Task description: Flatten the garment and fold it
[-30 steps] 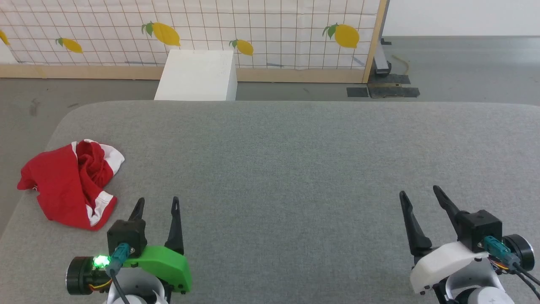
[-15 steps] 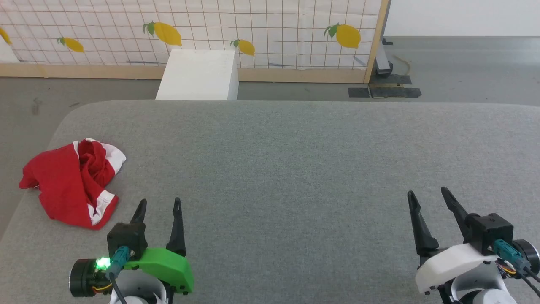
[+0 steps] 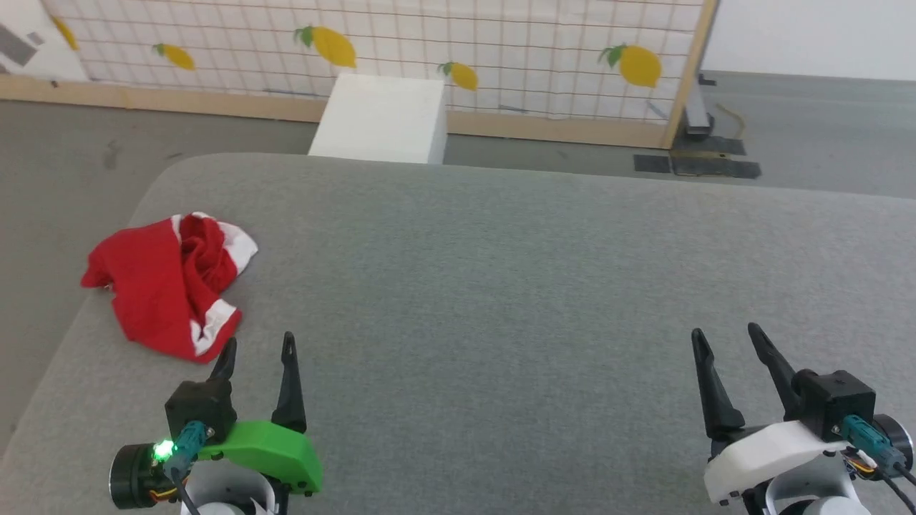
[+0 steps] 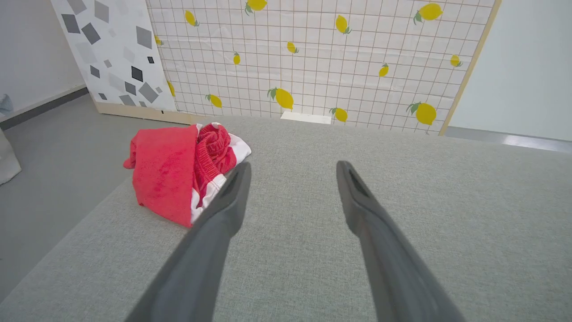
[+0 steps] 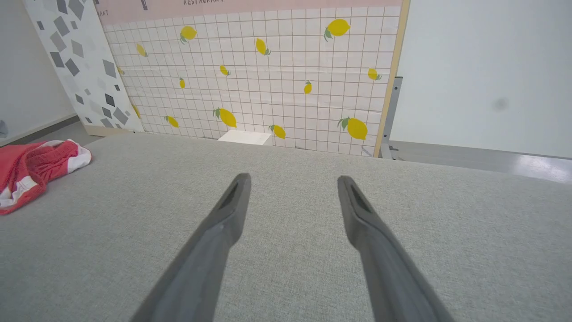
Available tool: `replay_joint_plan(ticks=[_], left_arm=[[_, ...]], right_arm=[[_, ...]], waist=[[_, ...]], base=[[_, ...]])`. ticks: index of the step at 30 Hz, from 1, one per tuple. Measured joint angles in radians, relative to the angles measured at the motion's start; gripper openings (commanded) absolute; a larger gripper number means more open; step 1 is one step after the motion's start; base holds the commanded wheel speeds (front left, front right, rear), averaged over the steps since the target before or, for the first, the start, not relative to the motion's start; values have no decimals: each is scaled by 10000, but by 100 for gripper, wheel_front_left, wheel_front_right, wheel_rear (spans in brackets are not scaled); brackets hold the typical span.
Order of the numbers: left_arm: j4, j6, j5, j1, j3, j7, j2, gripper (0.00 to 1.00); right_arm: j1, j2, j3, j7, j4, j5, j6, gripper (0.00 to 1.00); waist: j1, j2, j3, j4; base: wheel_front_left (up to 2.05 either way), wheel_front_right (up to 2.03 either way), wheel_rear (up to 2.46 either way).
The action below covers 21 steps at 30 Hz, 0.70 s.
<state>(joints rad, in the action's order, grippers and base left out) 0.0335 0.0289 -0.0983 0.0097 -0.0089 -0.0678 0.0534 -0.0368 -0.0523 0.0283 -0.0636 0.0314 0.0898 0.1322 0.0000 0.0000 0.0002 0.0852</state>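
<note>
The red shorts (image 3: pixel 166 282) lie crumpled in a heap with white bands showing, near the left edge of the grey padded table (image 3: pixel 501 272). In the left wrist view the shorts (image 4: pixel 172 170) sit just ahead and to the left of the fingers. My left gripper (image 3: pixel 257 345) stands open, a short way below and right of the heap, touching nothing. My right gripper (image 3: pixel 726 332) is open over bare table at the lower right. The right wrist view catches the shorts (image 5: pixel 31 172) far off at its left edge.
A white box (image 3: pixel 379 118) stands on the floor behind the table's far edge. A lemon-print tiled panel (image 3: pixel 429 43) with a wooden frame runs along the back. The table's left edge drops to grey floor (image 3: pixel 43 214) beside the shorts.
The head camera has turned left, shifting the whole picture to the right. The left gripper now sits nearer the shorts. The shorts lie as before.
</note>
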Motion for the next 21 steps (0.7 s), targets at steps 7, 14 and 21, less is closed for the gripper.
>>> replay_joint_plan(ticks=[7,14,21], left_arm=[[46,71,-92,6,10,-146,0,100],[190,77,-165,27,-46,-309,0,100],[255,107,-203,121,-58,-412,0,100]], right_arm=[[-51,0,-15,-176,69,161,0,100],[-68,0,-27,-316,155,274,0,100],[-168,2,-58,-439,247,424,0,100]], waist=[[0,0,-11,581],[0,0,-38,1171],[0,0,-69,1756]], base=[[0,0,0],[0,0,0],[0,0,0]])
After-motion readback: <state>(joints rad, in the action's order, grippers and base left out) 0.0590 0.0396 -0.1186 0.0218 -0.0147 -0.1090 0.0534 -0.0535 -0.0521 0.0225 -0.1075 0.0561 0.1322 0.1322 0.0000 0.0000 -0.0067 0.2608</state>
